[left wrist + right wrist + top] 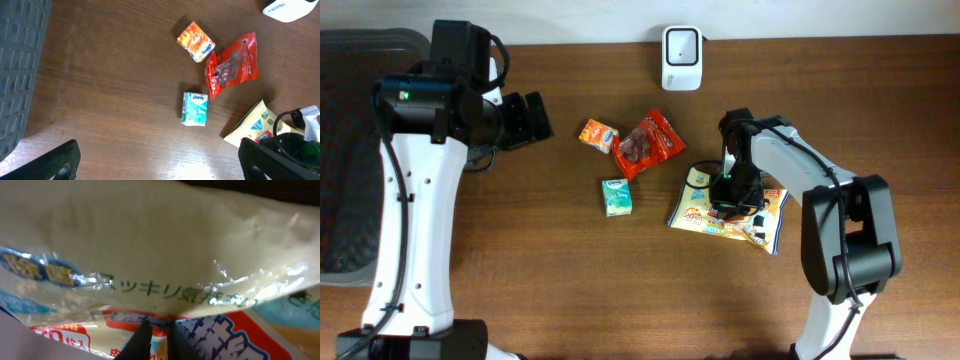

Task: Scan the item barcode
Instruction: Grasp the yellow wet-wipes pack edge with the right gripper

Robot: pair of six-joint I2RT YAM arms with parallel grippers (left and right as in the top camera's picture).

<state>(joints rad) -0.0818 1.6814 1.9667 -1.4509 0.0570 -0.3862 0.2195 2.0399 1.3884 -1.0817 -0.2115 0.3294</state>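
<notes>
While the right arm is working low over the brown wooden table (520, 290), you are looking at the pick-up step: nothing is being presented for scanning yet. The left arm is idling at the far left, well apart from the goods, and the left gripper (542, 120) is standing wide with nothing in it.

The flat cream-and-yellow printed plastic packet (695, 212) is lying on the table at centre-right. The right gripper (160, 337) is bearing on it, jaws narrow, almost together, and appearing to nip the wrapper film.

The white box-shaped barcode scanner (681, 57) is sitting at the far edge, well apart from the packet. The red foil snack pouch (648, 143), the teal tissue pack (616, 197) and the small orange sachet (599, 134) are lying between the arms.

For the next move, you are likely needing a confirmed hold, a lift clear of the table, and the barcode face turned toward the scanner. The barcode itself is not showing.
</notes>
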